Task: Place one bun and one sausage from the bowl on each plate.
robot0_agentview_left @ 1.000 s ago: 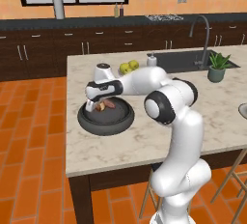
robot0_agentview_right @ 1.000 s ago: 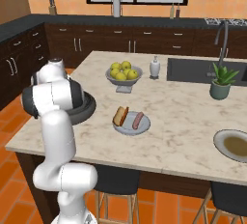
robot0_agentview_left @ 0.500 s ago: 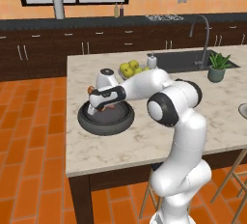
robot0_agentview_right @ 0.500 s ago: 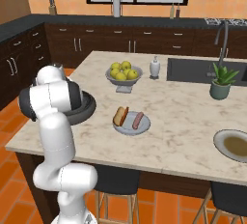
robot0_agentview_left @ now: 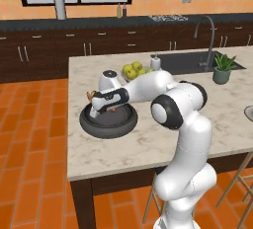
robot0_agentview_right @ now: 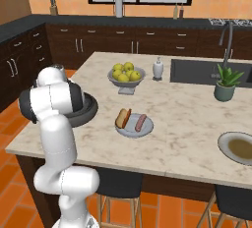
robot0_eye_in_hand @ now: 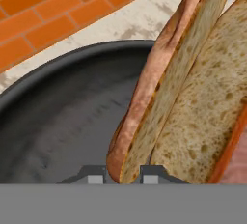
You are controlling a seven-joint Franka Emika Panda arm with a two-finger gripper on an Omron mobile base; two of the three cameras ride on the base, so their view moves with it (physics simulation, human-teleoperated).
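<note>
The dark bowl (robot0_agentview_left: 109,125) sits near the island's left edge, and my gripper (robot0_agentview_left: 95,106) reaches down into it. In the hand view the jaws stand close together around the lower end of an orange-brown split bun (robot0_eye_in_hand: 169,88), and my gripper (robot0_eye_in_hand: 123,175) is shut on it. The bun leans up over the bowl's grey floor (robot0_eye_in_hand: 62,117). A pinkish strip at the lower right may be a sausage (robot0_eye_in_hand: 240,162). One pale plate (robot0_agentview_right: 134,129) holds a bun (robot0_agentview_right: 122,118) and a sausage (robot0_agentview_right: 141,122). Another plate (robot0_agentview_right: 239,148) lies at the far right.
A pedestal bowl of yellow-green apples (robot0_agentview_right: 126,74) stands behind the plate, with a soap dispenser (robot0_agentview_right: 158,68) beside it. The sink (robot0_agentview_right: 197,72) and a potted plant (robot0_agentview_right: 225,84) are at the back right. The island's left edge drops to an orange tile floor (robot0_agentview_left: 34,139).
The jaws have come together on the bun inside the bowl. The hand has shifted slightly right and lower over the bowl.
</note>
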